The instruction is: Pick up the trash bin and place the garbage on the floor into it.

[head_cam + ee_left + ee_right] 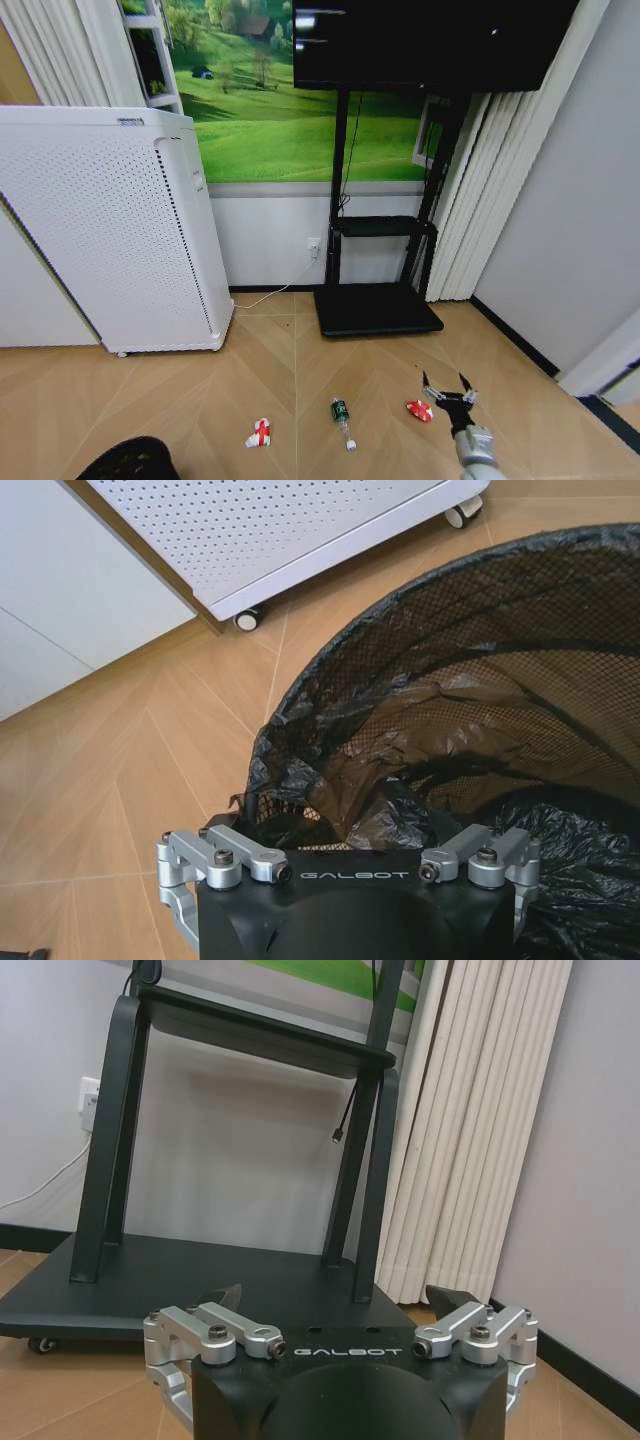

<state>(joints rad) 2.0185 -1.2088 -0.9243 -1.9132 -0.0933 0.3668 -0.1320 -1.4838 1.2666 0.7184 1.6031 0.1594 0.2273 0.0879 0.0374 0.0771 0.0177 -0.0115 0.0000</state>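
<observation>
Each gripper, the right gripper [339,1303] and the left gripper [350,855], has a matte black housing lettered "GALBOT" in white just behind the jaws, flanked by silver linkage brackets with dark screws, ending in black pointed fingers [222,1295].

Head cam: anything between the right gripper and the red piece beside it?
Nothing: bare wood floor separates the open right gripper from the flattened red piece in the head view.

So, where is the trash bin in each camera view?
Head view: trash bin at the bottom left edge, near the white appliance.
Left wrist view: its mesh wall and black liner lie just beyond the left gripper.
Right wrist view: looks past the right gripper at the black TV stand instead.
Shared landmark: the white appliance, whose wheeled base stands behind the bin in the left wrist view.
</observation>
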